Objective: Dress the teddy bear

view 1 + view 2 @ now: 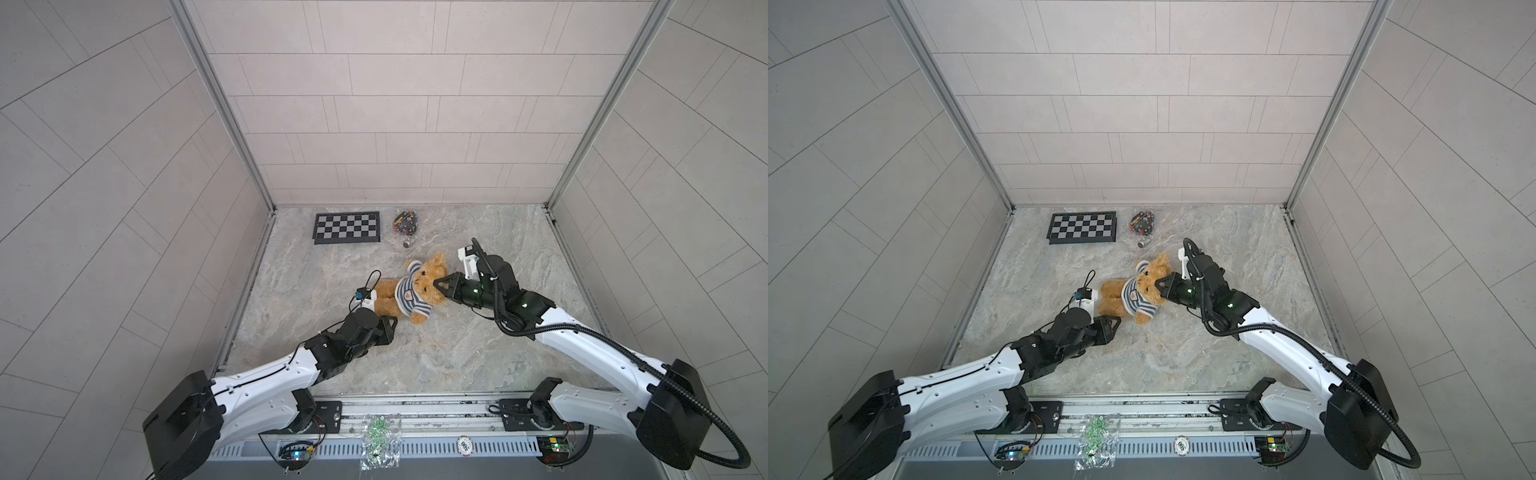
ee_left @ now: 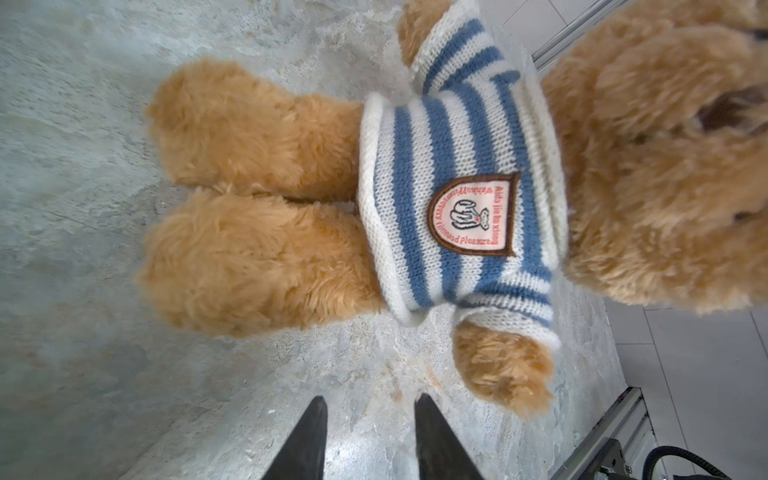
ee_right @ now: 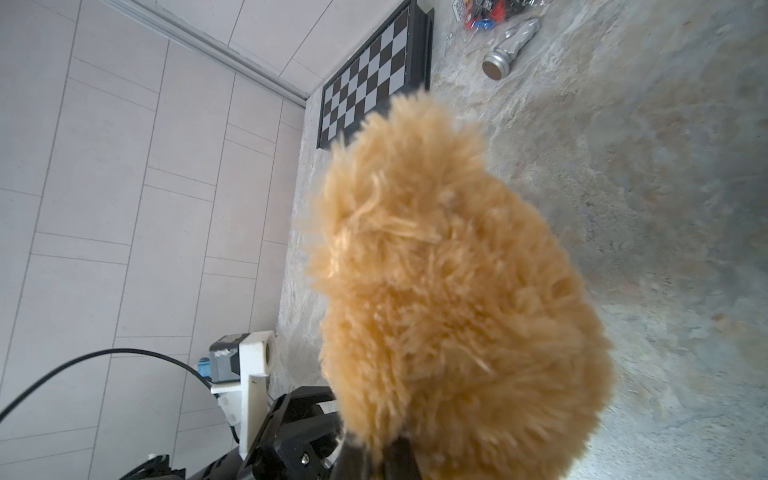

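Along the far edge of the bench [image 1: 478, 353], toward its left corner, a chessboard [image 1: 347, 227] lies flat. Just beside it on the right is a clear bag of small parts [image 1: 406, 222], with a metal cylinder [image 3: 509, 52] on the side of the bag nearer the bench middle. The left tool [image 1: 390, 322] sits low over the bench toward the near edge from the bear's legs. It is released: in the left wrist view its jaws stand apart around bare bench, holding nothing and clear of the plush. The teddy bear [image 1: 428, 277] lies face up near the middle of the bench in both top views, legs toward the left edge and head toward the right edge. A blue-and-white striped shirt [image 2: 449, 187] covers its torso, with the hem rolled at the waist, the chest patch facing up and both arms through the sleeves. The right tool [image 1: 436, 284] reaches in from the right edge and is clenched on the fur of the bear's head. In the right wrist view the fur fills the space at its fingertips [image 3: 399, 457].
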{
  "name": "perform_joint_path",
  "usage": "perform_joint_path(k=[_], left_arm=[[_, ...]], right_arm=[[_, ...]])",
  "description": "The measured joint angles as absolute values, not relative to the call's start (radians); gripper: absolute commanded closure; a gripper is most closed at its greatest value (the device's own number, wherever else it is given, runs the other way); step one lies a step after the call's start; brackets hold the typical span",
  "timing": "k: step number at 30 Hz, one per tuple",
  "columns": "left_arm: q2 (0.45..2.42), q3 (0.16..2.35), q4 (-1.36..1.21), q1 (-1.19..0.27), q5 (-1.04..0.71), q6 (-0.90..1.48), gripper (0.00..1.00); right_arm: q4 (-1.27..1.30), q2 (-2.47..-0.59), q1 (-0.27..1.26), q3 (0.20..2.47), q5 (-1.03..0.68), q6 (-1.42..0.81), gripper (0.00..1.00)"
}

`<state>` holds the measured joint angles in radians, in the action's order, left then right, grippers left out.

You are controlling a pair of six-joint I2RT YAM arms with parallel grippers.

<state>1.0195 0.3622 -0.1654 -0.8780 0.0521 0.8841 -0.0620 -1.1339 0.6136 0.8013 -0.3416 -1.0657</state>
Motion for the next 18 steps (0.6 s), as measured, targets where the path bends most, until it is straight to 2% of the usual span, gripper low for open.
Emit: perform_joint_path(k=[11, 18], left_arm=[[1.137, 0.308, -0.476, -0.884, 0.051, 0.881, 0.6], [1.182, 0.309, -0.587, -0.884, 0.078, 0.883, 0.6]], right_arm=[[-0.056, -1.061, 0.684, 0.815, -0.248, -1.187, 1.0], [-0.056, -1.035, 0.707, 0.815, -0.216, -1.231, 1.0]])
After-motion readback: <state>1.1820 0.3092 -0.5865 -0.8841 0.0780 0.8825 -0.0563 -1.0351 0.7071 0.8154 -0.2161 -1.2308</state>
